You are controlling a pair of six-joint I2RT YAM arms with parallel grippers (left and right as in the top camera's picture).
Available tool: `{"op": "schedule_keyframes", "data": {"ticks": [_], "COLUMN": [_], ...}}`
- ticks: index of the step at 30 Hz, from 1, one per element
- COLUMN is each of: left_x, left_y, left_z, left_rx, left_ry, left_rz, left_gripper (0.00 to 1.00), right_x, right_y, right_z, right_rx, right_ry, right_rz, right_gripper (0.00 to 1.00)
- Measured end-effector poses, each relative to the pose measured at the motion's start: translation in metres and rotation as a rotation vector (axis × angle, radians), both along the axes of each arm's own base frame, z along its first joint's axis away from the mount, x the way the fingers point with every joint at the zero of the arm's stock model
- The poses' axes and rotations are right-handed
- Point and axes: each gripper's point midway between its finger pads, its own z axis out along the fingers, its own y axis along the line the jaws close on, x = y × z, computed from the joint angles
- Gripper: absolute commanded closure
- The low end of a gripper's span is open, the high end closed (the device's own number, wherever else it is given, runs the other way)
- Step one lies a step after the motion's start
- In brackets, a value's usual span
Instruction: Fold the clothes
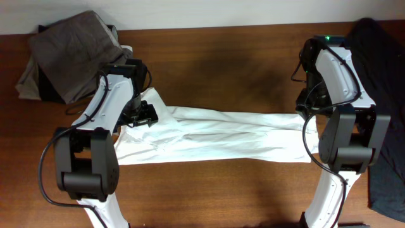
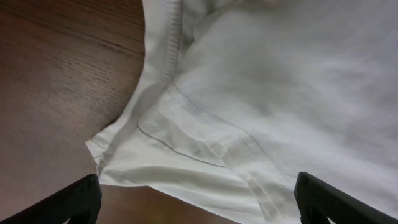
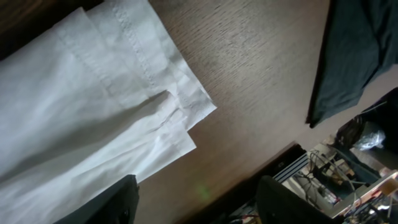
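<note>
The clothes, a pair of white trousers, lie folded into a long band across the middle of the wooden table (image 1: 221,57). My left gripper (image 1: 143,115) hovers over the trousers' left end. In the left wrist view its jaws stand wide apart above a stitched hem of the trousers (image 2: 249,112), and the gripper (image 2: 199,205) holds nothing. My right gripper (image 1: 310,106) is at the trousers' right end. In the right wrist view it (image 3: 196,202) is open over bare wood just past the trousers' hemmed corner (image 3: 93,106), gripping nothing.
Folded grey-brown trousers (image 1: 69,44) lie at the back left corner. A dark charcoal garment (image 1: 386,95) covers the right side and shows again (image 3: 354,43) in the right wrist view. Beyond the table edge sit cables and hardware (image 3: 336,180).
</note>
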Motion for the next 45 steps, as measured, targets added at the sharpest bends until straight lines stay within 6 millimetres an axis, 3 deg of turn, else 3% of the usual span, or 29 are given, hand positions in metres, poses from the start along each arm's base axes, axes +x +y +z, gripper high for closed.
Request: {"op": "schedule_keyframes", "data": {"ticks": [3,4,5,6,10,13,17,20,24,30,34,41,45], "left_x": [0.002,0.004,0.009,0.013,0.012,0.005,0.005,0.003,0.007,-0.005,-0.005,-0.009,-0.010], "left_y": [-0.007,-0.011,-0.017,-0.023,-0.064,-0.105,-0.119,-0.116,-0.106,-0.076,-0.067,-0.018,-0.001], "left_z": [-0.001,-0.002,-0.002,-0.002,0.012,0.022,0.018,0.010,-0.018,-0.057,-0.058,-0.059,-0.058], "left_rx": [-0.041,-0.068,-0.098,-0.121,-0.219,-0.258,-0.273,-0.271,-0.263,-0.253,-0.296,-0.264,-0.255], "left_ry": [-0.003,-0.010,-0.027,-0.046,-0.082,-0.103,-0.122,-0.111,-0.058,0.063,0.072,0.093,0.092], "left_rz": [-0.021,-0.036,-0.060,-0.085,-0.241,-0.377,-0.409,-0.402,-0.365,-0.274,-0.217,0.065,0.163], "left_gripper": [0.11,0.11,0.20,0.33,0.76,0.98,0.99,0.99,0.99,0.99,0.95,0.95,0.95], "right_x": [0.003,0.007,0.010,0.013,0.031,0.037,0.027,0.017,0.008,-0.001,-0.001,0.019,0.028], "right_y": [0.000,0.000,0.000,0.001,0.024,0.051,0.091,0.103,0.102,0.094,0.091,0.086,0.086], "right_z": [-0.001,-0.003,-0.004,-0.006,-0.016,-0.029,-0.055,-0.070,-0.095,-0.097,-0.098,-0.101,-0.099], "right_rx": [0.000,0.000,0.008,0.020,0.196,0.334,0.414,0.425,0.423,0.403,0.399,0.376,0.372], "right_ry": [-0.016,-0.029,-0.042,-0.051,-0.118,-0.149,-0.123,-0.103,-0.099,-0.125,-0.137,-0.230,-0.261], "right_rz": [-0.001,0.002,0.016,0.031,0.112,0.174,0.257,0.269,0.252,0.197,0.175,0.166,0.164], "right_gripper": [0.41,0.55,0.88,0.96,0.96,0.96,0.96,0.96,0.96,0.96,0.96,0.96,0.96]}}
